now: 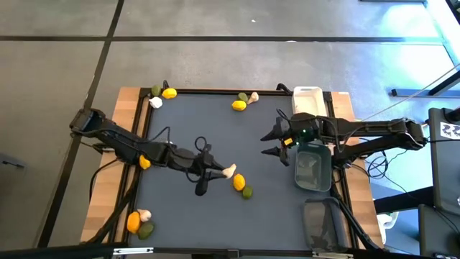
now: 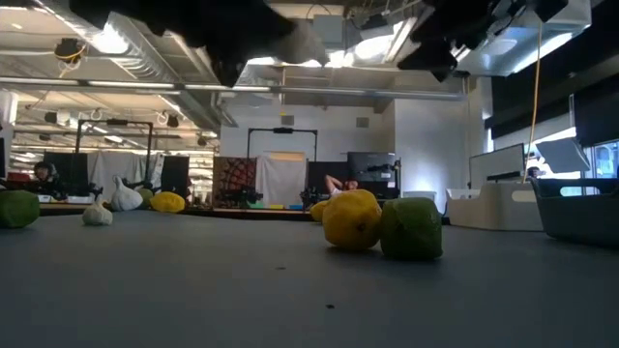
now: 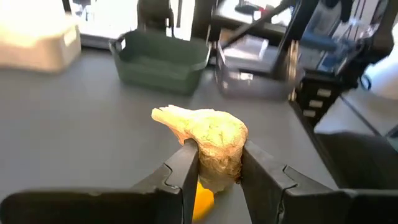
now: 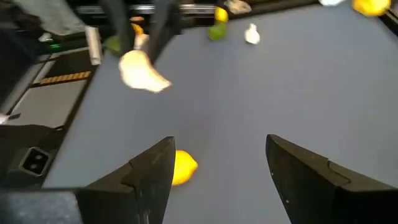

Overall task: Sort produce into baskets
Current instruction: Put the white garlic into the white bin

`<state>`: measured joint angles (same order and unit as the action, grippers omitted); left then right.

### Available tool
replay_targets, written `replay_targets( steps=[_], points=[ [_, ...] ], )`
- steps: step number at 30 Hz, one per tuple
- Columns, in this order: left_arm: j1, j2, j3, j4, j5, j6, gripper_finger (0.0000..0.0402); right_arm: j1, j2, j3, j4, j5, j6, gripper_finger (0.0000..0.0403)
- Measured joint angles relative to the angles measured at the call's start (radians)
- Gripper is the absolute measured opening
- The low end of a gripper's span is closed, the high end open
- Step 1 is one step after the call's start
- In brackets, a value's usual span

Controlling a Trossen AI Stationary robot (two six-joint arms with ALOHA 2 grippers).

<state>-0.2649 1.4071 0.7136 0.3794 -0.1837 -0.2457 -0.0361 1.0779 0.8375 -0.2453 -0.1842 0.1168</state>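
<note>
Dark left fingers [image 3: 189, 165] clamped around a pale, papery, knobbly garlic bulb [image 3: 208, 134]; right fingers [image 4: 155, 168] wide.

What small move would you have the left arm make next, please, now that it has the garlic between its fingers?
Probably carry it right, toward the open right tool, to hand it over. The left tool is shut on the garlic, which is held in the air over the table's middle, where a lemon and a lime lie. The baskets, such as the green one, lie further to the right, where the right tool waits open.
</note>
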Motion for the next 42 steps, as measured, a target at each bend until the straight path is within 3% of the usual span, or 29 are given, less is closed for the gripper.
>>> replay_targets(
  steps=[15, 25, 33, 37, 42],
  points=[
    [0.011, 0.0, 0.001, 0.265, -0.003, 0.261, 0.01, 0.12, 0.145, 0.0, 0.292, -0.001, -0.064, 0.025],
    [0.028, 0.0, 0.001, 0.266, -0.005, 0.279, 0.01, 0.13, 0.255, 0.0, 0.551, -0.019, -0.069, 0.025],
    [0.032, 0.0, 0.001, 0.26, -0.005, 0.29, 0.01, 0.13, 0.294, 0.0, 0.655, -0.019, -0.037, 0.0247],
    [0.036, 0.0, 0.001, 0.258, -0.004, 0.299, 0.01, 0.13, 0.298, 0.0, 0.655, -0.044, -0.035, 0.0222],
    [0.039, 0.001, 0.001, 0.253, -0.001, 0.301, 0.01, 0.129, 0.302, 0.0, 0.655, -0.044, -0.035, 0.0158]
  ],
)
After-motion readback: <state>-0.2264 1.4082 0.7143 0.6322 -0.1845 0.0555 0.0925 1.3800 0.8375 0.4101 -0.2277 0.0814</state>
